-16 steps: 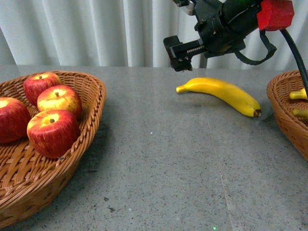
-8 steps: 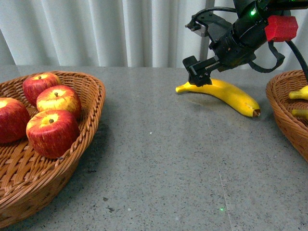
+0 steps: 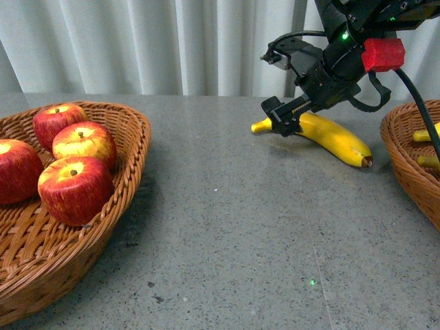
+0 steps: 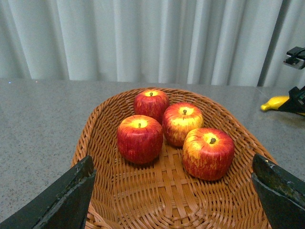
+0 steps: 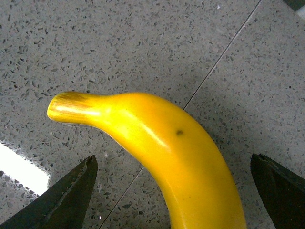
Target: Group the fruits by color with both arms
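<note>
Straddling banana (image 3: 330, 135) stem end, right gripper (image 3: 290, 110) fingers spread | left gripper (image 4: 174, 193) fingers spread over apple basket (image 4: 109, 119)

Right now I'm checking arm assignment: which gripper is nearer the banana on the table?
Right. The right gripper is open over the banana's stem end; the left gripper hovers over the apple basket, far off.

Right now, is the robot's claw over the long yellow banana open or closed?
Open. The right gripper has both fingers spread wide on either side of the long yellow banana.
</note>
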You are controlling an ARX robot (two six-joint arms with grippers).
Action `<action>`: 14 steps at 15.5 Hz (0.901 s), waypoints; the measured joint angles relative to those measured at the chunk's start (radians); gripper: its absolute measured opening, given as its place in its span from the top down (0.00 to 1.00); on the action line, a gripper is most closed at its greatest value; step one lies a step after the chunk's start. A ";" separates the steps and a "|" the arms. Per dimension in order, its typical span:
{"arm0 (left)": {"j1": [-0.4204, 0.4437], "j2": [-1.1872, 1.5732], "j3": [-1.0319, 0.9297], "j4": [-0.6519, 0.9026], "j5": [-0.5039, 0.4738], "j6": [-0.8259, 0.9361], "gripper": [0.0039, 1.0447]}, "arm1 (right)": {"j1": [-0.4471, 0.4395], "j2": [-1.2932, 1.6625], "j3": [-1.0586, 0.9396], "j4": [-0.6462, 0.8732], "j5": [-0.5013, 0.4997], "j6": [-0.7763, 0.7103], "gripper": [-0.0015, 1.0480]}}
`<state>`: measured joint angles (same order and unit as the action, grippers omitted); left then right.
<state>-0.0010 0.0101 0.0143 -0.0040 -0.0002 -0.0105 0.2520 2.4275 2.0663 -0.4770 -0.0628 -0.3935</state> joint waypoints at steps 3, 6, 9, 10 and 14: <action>0.000 0.000 0.000 0.000 0.000 0.000 0.06 | 0.024 0.007 -0.023 0.014 -0.002 -0.004 0.10; 0.000 0.000 0.000 0.000 0.000 0.000 0.06 | 0.042 -0.009 -0.074 0.049 -0.008 -0.019 0.42; 0.000 0.000 0.000 0.000 0.000 0.000 0.06 | 0.049 -0.011 -0.081 0.097 -0.011 -0.002 0.64; 0.000 0.000 0.000 0.000 0.000 0.000 0.06 | 0.049 -0.013 -0.081 0.130 -0.011 0.024 0.64; 0.000 0.000 0.000 0.000 0.000 0.000 0.06 | 0.022 -0.133 -0.140 0.315 -0.122 0.252 0.64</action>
<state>-0.0010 0.0101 0.0143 -0.0040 -0.0006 -0.0105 0.2737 2.2944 1.9259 -0.1616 -0.1844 -0.1413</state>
